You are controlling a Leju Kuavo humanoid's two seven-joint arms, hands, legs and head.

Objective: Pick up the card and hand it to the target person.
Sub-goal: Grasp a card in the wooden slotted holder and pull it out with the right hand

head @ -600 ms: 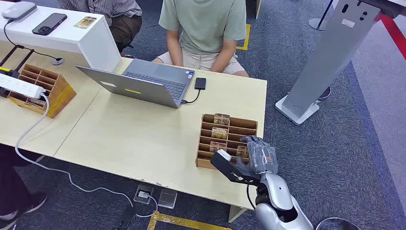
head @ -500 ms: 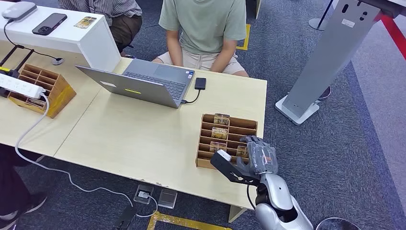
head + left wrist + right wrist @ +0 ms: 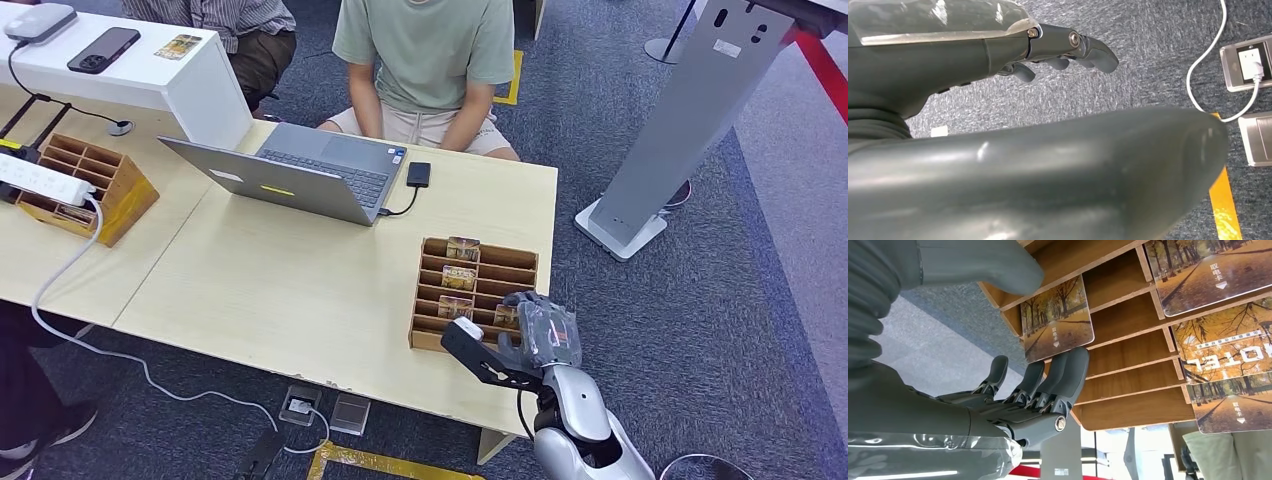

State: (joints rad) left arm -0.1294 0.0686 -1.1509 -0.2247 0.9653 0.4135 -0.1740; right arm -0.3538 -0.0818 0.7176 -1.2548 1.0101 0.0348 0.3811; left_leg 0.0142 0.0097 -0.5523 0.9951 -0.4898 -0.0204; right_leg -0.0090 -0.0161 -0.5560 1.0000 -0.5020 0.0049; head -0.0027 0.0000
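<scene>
Right wrist view has the fingers (image 3: 1068, 371) spread, holding nothing, tips touching the card (image 3: 1057, 317) standing in the wooden rack (image 3: 520, 262) on the desk (image 3: 300, 290). Reaching step, I'd say; next they must pinch and lift it toward the seated person (image 3: 425, 60).

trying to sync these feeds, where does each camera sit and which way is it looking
Head view: high on the robot, looking forward and down at the table; the right hand reaches the wooden card rack.
Left wrist view: behind the left hand, hanging low, facing carpet and a floor socket.
Right wrist view: behind the right hand, looking into the rack, fingers touching a card.
Shared: head and right wrist views both show the rack, cards and right hand.
</scene>
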